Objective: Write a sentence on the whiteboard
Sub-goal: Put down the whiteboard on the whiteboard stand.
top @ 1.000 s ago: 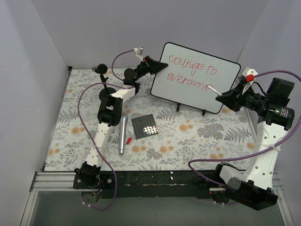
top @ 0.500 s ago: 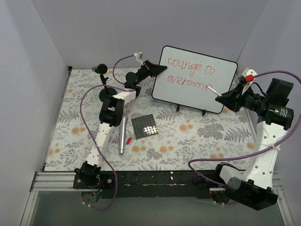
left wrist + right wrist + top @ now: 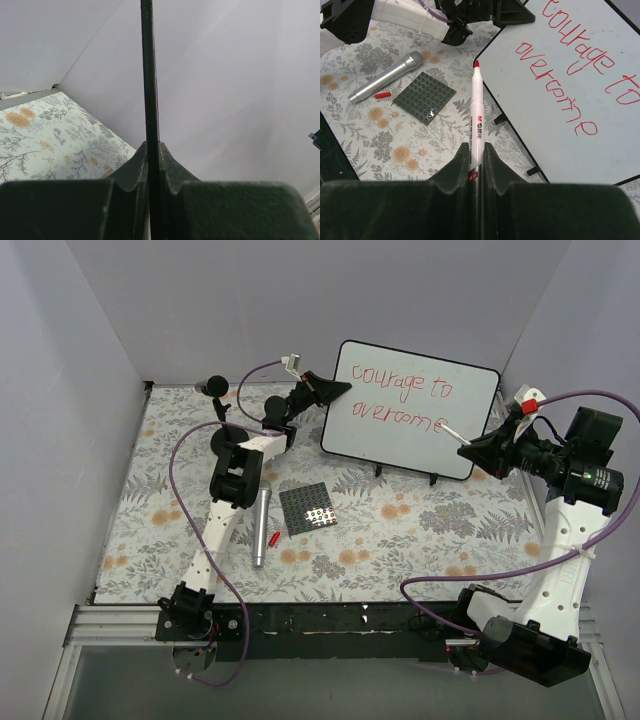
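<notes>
Whiteboard gripped by its left edge, marker waiting near the last word

The whiteboard (image 3: 415,410) stands on the bench (image 3: 400,530) with its long axis sideways and its face toward the arms. It seems stiff, light and slippery, so the thin rim is the best hold. The left fingers (image 3: 132,172) are clamped there. The right fingers (image 3: 457,167) are closed on a marker (image 3: 476,110), whose tip points at the end of the sentence (image 3: 400,400). Whether it touches, I cannot tell.
</notes>
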`<move>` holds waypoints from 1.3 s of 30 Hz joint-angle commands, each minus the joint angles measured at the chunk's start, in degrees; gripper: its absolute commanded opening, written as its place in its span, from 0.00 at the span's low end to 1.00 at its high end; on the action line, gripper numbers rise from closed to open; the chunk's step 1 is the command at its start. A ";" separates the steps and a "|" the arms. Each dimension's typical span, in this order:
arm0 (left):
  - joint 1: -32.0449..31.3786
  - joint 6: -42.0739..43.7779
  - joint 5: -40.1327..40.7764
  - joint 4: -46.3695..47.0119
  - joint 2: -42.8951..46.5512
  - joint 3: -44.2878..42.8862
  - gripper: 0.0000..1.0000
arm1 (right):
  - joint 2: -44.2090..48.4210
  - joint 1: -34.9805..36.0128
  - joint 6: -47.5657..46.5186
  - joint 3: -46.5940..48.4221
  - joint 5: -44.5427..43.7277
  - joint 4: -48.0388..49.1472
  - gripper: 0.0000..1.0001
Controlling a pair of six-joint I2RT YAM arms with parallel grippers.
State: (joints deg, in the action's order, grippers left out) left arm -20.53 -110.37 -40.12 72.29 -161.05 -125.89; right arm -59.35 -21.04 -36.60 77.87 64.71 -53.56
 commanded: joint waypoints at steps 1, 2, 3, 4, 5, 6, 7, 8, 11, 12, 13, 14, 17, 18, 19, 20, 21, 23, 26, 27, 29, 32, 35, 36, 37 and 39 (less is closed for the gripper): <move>1.46 4.45 -3.03 14.89 0.13 0.55 0.01 | -0.15 -0.50 0.21 0.01 2.09 1.00 0.01; 1.64 5.50 -3.56 15.16 0.13 0.55 0.01 | -0.15 -0.50 0.21 -0.08 2.18 1.09 0.01; 1.64 5.95 -3.91 16.20 -0.05 0.55 0.01 | -0.24 -0.50 0.21 -0.08 2.35 1.00 0.01; 1.81 6.21 -4.18 16.47 -0.22 0.47 0.01 | -0.32 -0.50 0.21 -0.08 2.27 0.91 0.01; 1.90 6.30 -4.27 16.91 -0.31 0.47 0.01 | -0.41 -0.50 0.21 -0.08 2.35 0.91 0.01; 1.99 6.65 -4.53 18.05 -0.40 0.29 0.01 | -0.50 -0.50 0.21 0.09 2.44 0.74 0.01; 1.99 6.74 -4.97 18.32 -0.49 0.20 0.01 | -0.68 -0.50 0.13 0.18 2.44 0.65 0.01; 2.08 6.92 -6.10 18.32 -0.40 0.20 0.02 | -0.68 -0.50 0.12 0.27 2.44 0.56 0.01; 1.99 7.62 -7.16 19.20 -0.58 0.55 0.02 | -1.03 -0.50 0.04 0.53 2.70 0.56 0.01; 1.99 7.54 -7.34 20.07 -0.67 0.64 0.02 | -1.12 -0.50 0.04 0.62 2.79 0.48 0.01; 2.08 7.88 -7.69 20.52 -0.75 0.47 0.02 | -1.20 -0.50 0.04 0.62 2.88 0.47 0.01; 2.08 7.97 -8.56 20.78 -0.75 0.47 0.02 | -1.12 -0.50 -0.05 0.62 2.79 0.30 0.01; 1.99 8.24 -10.24 22.27 -0.49 0.38 0.04 | -1.38 -0.50 -0.31 0.53 2.88 0.04 0.01; 1.99 8.15 -11.11 22.89 -0.40 0.46 0.04 | -1.38 -0.50 -0.31 0.53 2.97 -0.05 0.01; 1.90 8.15 -11.47 23.33 -0.14 0.90 0.04 | -1.47 -0.50 -0.31 0.45 2.97 0.03 0.01; 1.90 8.32 -11.73 23.68 0.21 2.47 0.05 | -1.47 -0.50 -0.31 0.36 3.06 0.04 0.01; 1.90 8.67 -12.17 24.47 0.65 3.88 0.06 | -1.73 -0.50 -0.23 0.44 3.14 0.12 0.01; 1.81 9.90 -12.88 24.83 2.40 6.43 0.06 | -1.82 -0.50 -0.23 0.45 3.23 0.04 0.01; 1.81 10.35 -14.28 26.14 4.34 11.18 0.08 | -2.17 -0.50 -0.14 0.36 3.49 0.21 0.01; 1.81 10.26 -14.46 27.10 4.60 12.67 0.08 | -2.26 -0.50 0.04 0.27 3.67 0.47 0.01; 1.81 10.08 -14.72 27.73 5.13 13.65 0.11 | -2.35 -0.50 0.21 0.27 3.67 0.56 0.01; 1.55 10.08 -15.08 27.55 5.22 13.74 0.14 | -2.26 -0.50 0.21 0.09 3.58 0.56 0.01; 1.20 9.91 -14.99 27.55 5.40 13.74 0.18 | -2.00 -0.50 0.21 -0.26 3.41 0.74 0.01; 1.11 9.99 -14.99 27.55 5.57 13.65 0.20 | -1.91 -0.50 0.21 -0.34 3.41 0.74 0.01; 1.02 10.00 -14.99 27.55 5.66 13.65 0.22 | -1.82 -0.50 0.30 -0.43 3.41 0.83 0.01; 0.67 10.00 -15.08 27.46 6.01 13.47 0.25 | -1.82 -0.50 0.21 -0.43 3.32 0.74 0.01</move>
State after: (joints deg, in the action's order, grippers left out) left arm -18.17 -103.50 -48.99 75.35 -159.50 -112.97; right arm -61.87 -21.28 -36.60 77.82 66.61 -53.71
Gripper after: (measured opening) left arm 0.231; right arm 0.156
